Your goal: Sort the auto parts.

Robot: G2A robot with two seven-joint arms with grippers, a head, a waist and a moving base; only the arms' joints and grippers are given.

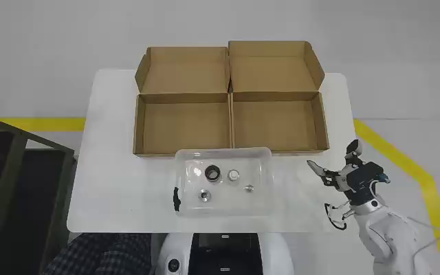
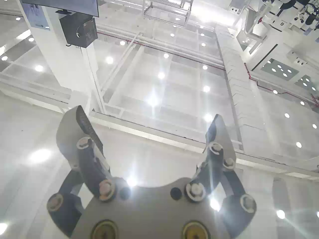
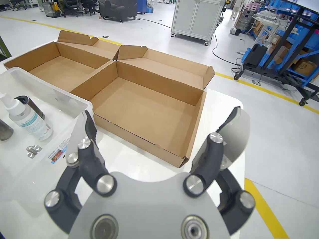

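On the white table (image 1: 110,172), seen from above, two open cardboard boxes sit side by side on the far half, lids folded back: the left box (image 1: 182,127) and the right box (image 1: 275,124), walls touching. Just in front of where they meet stands a clear bin (image 1: 223,151), which holds the auto parts. A dark cylinder (image 1: 212,172) and a white bottle (image 1: 234,175) stand side by side in its far half. A metal cylinder (image 1: 204,196) and a small metal fitting (image 1: 249,186) lie nearer the robot. The right gripper (image 1: 333,158) hovers over the table's near right corner, beside the bin and apart from it, its fingers spread and holding nothing.

At the left wrist, the left gripper (image 2: 148,114) points up at the ceiling (image 2: 159,75) (rows of round lights), jaws wide apart with nothing between them.

At the right wrist, the gripper's two fingers stand well apart, with the right box's floor showing between them. The left box lies beyond it. The bin sits off to one side, with the bottle upright in it, the dark cylinder just behind the bottle and the small fitting lying flat on the bin floor. The metal cylinder is cut off at the picture's edge.
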